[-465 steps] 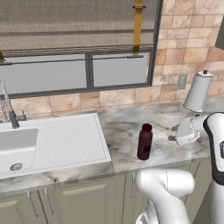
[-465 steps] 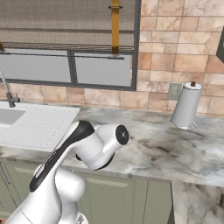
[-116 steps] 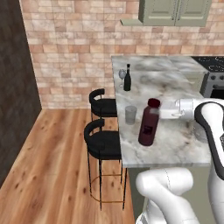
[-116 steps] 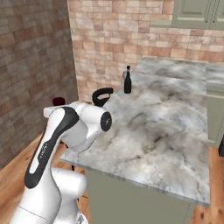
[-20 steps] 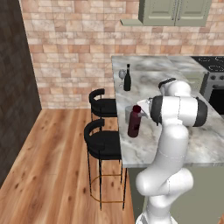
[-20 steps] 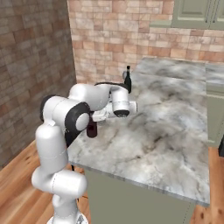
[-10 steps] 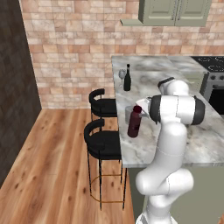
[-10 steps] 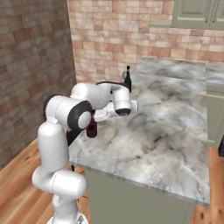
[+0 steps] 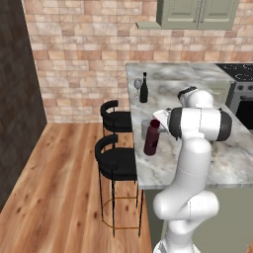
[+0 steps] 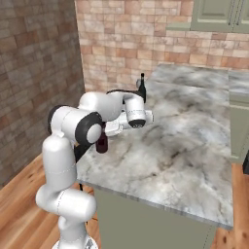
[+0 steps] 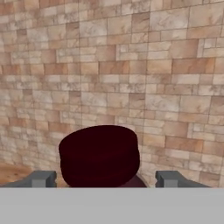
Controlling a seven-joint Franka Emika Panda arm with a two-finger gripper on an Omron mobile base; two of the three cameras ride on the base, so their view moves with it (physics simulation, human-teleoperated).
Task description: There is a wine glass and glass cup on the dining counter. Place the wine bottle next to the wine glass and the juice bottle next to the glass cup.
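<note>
The juice bottle (image 9: 151, 138) stands upright near the left edge of the marble bench (image 9: 232, 153), just beside the glass cup (image 9: 145, 129). The gripper (image 11: 105, 179) sits behind its cap, jaws wide on either side, not touching. Farther along stand the wine bottle (image 9: 144, 89) and wine glass (image 9: 137, 85).

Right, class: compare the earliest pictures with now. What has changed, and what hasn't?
The juice bottle has gone from the sink worktop to the dining counter, now standing beside the glass cup. The fingers flank its cap, open, with gaps either side: let go. Since six seconds ago, the wine bottle and wine glass have stayed put.
</note>
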